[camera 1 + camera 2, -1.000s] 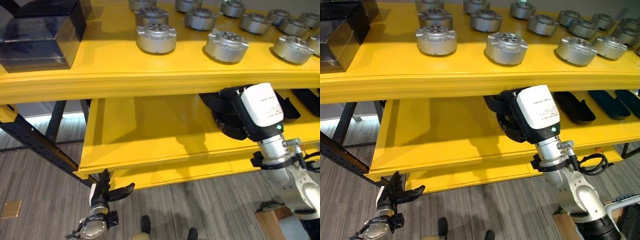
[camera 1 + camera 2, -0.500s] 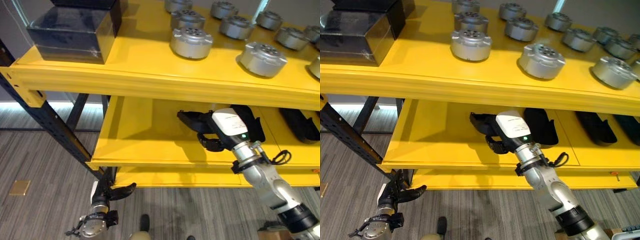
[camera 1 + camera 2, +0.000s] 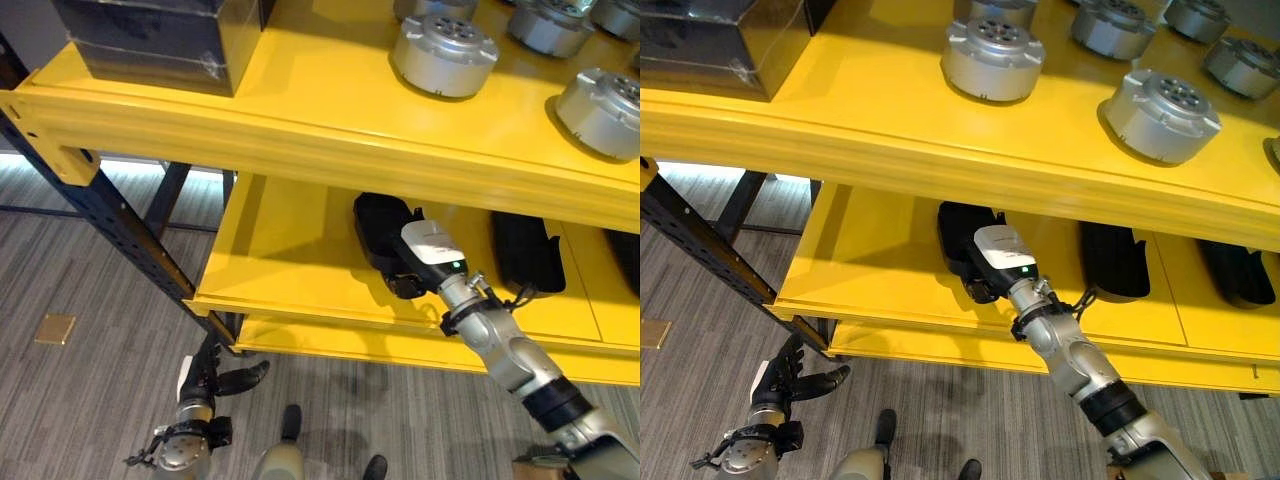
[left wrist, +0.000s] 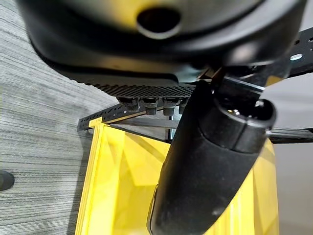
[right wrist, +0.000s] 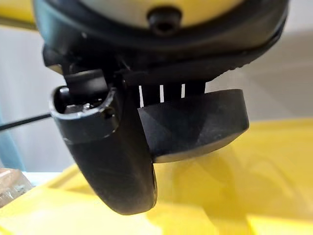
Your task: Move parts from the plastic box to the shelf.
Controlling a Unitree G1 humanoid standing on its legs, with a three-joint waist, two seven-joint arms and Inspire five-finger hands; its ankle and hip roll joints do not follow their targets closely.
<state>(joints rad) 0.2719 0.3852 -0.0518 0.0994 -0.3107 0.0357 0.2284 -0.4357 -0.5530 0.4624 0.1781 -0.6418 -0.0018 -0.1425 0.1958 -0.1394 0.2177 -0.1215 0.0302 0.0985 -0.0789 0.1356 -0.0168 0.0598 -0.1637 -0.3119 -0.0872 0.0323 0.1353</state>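
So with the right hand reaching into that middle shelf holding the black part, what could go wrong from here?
1. The right hand grips the black part under the top shelf's front beam; lifting while withdrawing might knock the hand against it.
2. Another black part lies farther along this shelf; a sideways swing could nudge it.
3. The part sits near the shelf's front lip, so a careless release might let it slide off.
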